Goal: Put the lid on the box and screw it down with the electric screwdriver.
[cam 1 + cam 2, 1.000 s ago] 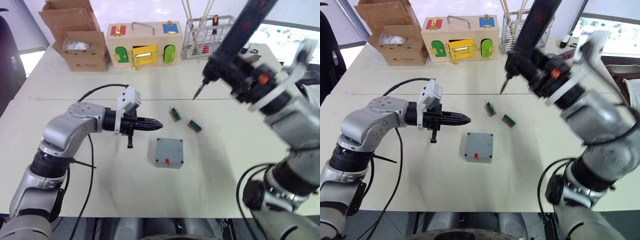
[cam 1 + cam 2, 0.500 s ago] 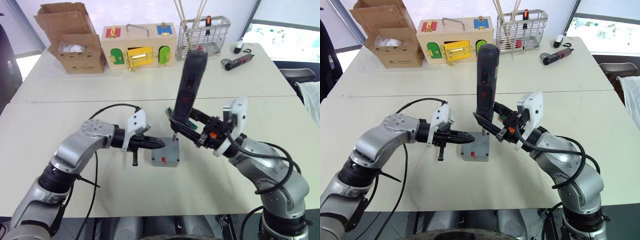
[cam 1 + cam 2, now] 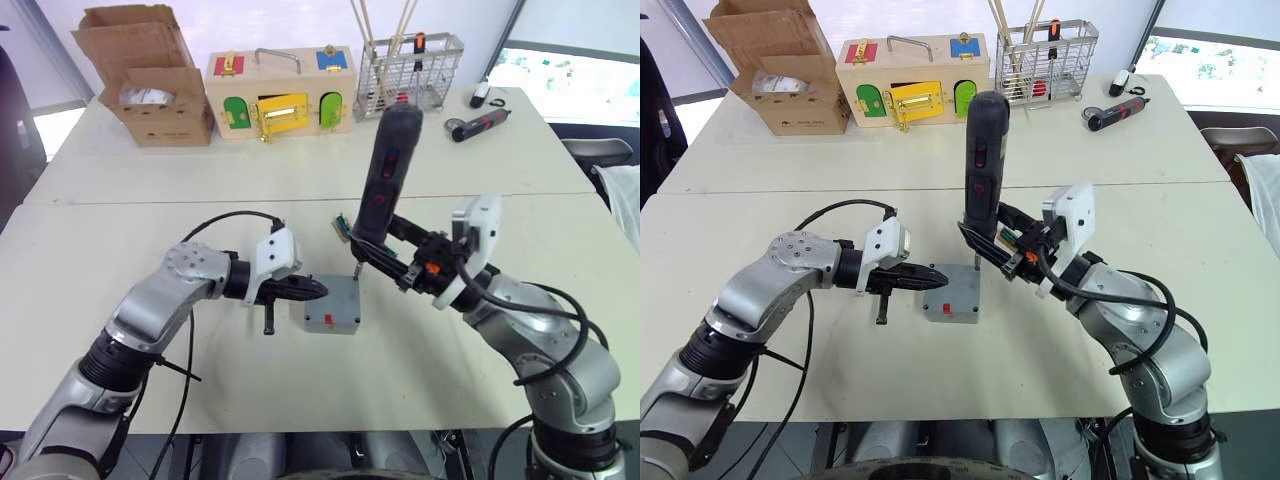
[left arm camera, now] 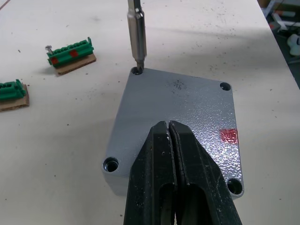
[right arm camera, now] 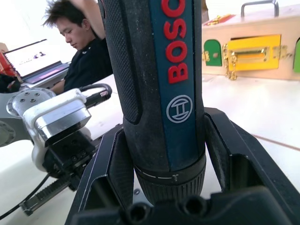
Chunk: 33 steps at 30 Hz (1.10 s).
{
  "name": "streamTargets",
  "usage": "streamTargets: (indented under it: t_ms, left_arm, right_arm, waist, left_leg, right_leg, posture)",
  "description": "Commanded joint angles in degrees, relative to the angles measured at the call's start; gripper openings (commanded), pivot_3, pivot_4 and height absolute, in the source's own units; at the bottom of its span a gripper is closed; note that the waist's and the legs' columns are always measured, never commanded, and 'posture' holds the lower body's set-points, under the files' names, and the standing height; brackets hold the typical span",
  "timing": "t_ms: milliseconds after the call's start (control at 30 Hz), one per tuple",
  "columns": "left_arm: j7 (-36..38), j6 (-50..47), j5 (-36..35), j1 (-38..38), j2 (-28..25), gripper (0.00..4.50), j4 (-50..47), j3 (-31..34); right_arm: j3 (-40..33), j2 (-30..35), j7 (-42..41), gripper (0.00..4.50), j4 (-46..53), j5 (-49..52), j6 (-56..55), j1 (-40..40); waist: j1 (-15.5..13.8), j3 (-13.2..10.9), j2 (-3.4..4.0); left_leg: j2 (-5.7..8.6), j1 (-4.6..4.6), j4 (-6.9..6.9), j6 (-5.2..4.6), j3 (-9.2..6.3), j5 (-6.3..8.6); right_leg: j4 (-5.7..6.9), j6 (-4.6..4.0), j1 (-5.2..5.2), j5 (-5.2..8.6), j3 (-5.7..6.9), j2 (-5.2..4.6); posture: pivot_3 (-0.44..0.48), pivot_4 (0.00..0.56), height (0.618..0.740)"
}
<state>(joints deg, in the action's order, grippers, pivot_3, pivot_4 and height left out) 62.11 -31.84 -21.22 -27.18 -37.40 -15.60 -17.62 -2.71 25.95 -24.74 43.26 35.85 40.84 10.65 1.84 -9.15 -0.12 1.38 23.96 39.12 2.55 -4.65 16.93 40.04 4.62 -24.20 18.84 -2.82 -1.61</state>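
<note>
Left wrist view: the left gripper (image 4: 169,129), fingers pressed together, steadies the light, stiff lid (image 4: 187,112) on the box (image 3: 332,306) mid-table while the right gripper (image 3: 1002,248) clamps the heavier screwdriver (image 3: 981,165), bit in a corner hole.

Box (image 4: 140,183) walls mostly hidden under lid (image 4: 180,117) & left gripper (image 4: 169,129) fingers. Electric screwdriver (image 5: 159,89) top cut off by right wrist pic edge; bit tip sunk in corner hole.
</note>
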Motion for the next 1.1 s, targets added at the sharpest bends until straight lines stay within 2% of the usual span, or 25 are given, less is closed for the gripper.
streamTargets:
  t_ms: [33, 300, 433, 700, 833, 1000, 1100]
  left_arm:
    - [0.86, 0.58, 1.48, 1.03, -0.52, 0.00, 0.11, -1.36]
    - [1.11, 0.62, 1.83, 0.47, -0.16, 0.00, 0.30, -1.08]
    - [1.15, 0.62, 2.08, 0.50, -0.05, 0.00, 0.16, -1.21]
    - [1.40, 2.75, 4.16, 2.02, -0.49, 0.00, 0.56, -2.64]
    - [1.31, 3.30, 4.81, 2.73, -0.38, 0.00, 0.45, -3.08]
    - [0.79, 2.23, 3.97, 3.63, 0.65, 0.00, 0.70, -3.01]
    - [1.17, 3.52, 5.88, 4.00, 0.20, 0.00, 1.09, -4.52]
  right_arm:
    - [-0.58, -0.08, -0.24, 1.83, 1.87, 1.10, -1.81, 0.14]
    - [2.00, 0.49, -1.98, 1.83, -0.05, -3.02, -5.63, -1.88]
    - [3.06, 0.71, -2.63, 1.83, -1.37, -4.84, -7.26, -2.25]
    - [6.62, 1.01, -3.25, 1.83, -3.24, -8.18, -8.86, -4.32]
    - [8.00, 0.26, -2.53, 1.83, -4.08, -9.53, -9.75, -5.17]
    - [9.60, 0.07, -3.82, 1.83, -5.43, -10.79, -11.95, -7.35]
    - [10.29, -0.01, -4.39, 1.83, -6.66, -11.56, -13.25, -8.04]
  waist:
    - [0.00, 0.00, 0.00]
    - [-0.02, 0.00, -0.01]
    - [-0.14, 0.00, 0.00]
    - [-1.01, 0.07, -0.05]
    - [-1.02, 0.13, -0.05]
    - [-1.04, 0.45, -0.04]
    - [-1.03, 0.71, -0.10]
  left_leg:
    - [0.00, -0.02, 0.00, 0.01, 0.00, 0.00]
    - [0.00, -0.23, -0.01, -0.25, 0.00, 0.14]
    - [-0.03, -0.73, -0.08, -0.47, -0.03, 0.27]
    - [-0.03, -0.96, -0.08, -0.48, -0.04, 0.28]
    - [-0.06, -1.68, -0.31, -0.68, -0.05, 0.40]
    - [-0.07, -1.69, -0.32, -0.69, -0.06, 0.41]
    - [-0.07, -1.70, -0.33, -0.71, -0.07, 0.42]
  right_leg:
    - [0.00, 0.00, 0.02, 0.00, 0.00, 0.00]
    - [-0.01, 0.00, 0.23, 0.00, 0.00, 0.01]
    - [-0.31, 0.00, 0.86, 0.01, 0.04, 0.04]
    - [-0.42, 0.00, 1.16, 0.01, 0.05, 0.03]
    - [-0.79, 0.00, 1.95, 0.02, 0.06, 0.05]
    - [-0.82, 0.01, 1.96, 0.03, 0.06, 0.05]
    - [-0.84, 0.01, 1.98, 0.03, 0.08, 0.06]
  posture:
    - [0.000, 0.150, 0.740]
    - [0.000, 0.150, 0.740]
    - [0.000, 0.150, 0.740]
    - [0.000, 0.150, 0.740]
    - [0.000, 0.150, 0.740]
    - [0.000, 0.150, 0.740]
    - [0.000, 0.150, 0.740]
